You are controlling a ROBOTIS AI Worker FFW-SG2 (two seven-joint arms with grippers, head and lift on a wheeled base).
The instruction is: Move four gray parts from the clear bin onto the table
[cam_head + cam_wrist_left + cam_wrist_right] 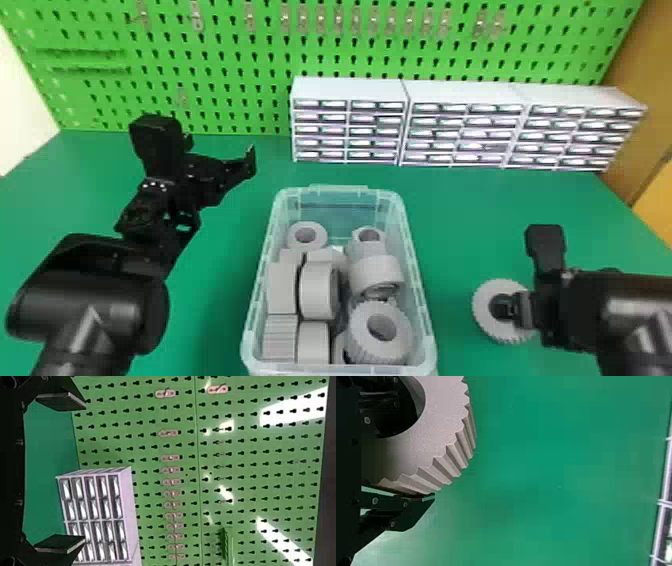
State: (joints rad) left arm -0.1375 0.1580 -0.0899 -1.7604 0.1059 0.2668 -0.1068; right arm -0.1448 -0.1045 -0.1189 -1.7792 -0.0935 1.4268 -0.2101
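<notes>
My right gripper [516,310] is to the right of the clear bin, shut on the wall of a toothed gray part [484,311]. In the right wrist view, my right gripper [411,457] has one finger inside the ring's hole and the other against its toothed rim [440,469]. Whether the ring touches the table cannot be told. The clear bin [426,325] holds several gray rings and cylinders, among them a toothed ring [360,340] near its front. My left gripper [220,152] stands parked left of the bin; in its wrist view the left gripper [81,473] is open and holds nothing.
White drawer cabinets [460,92] stand along the back of the green table [215,280], in front of a green pegboard [225,60]. A wooden panel [645,100] borders the table at the right.
</notes>
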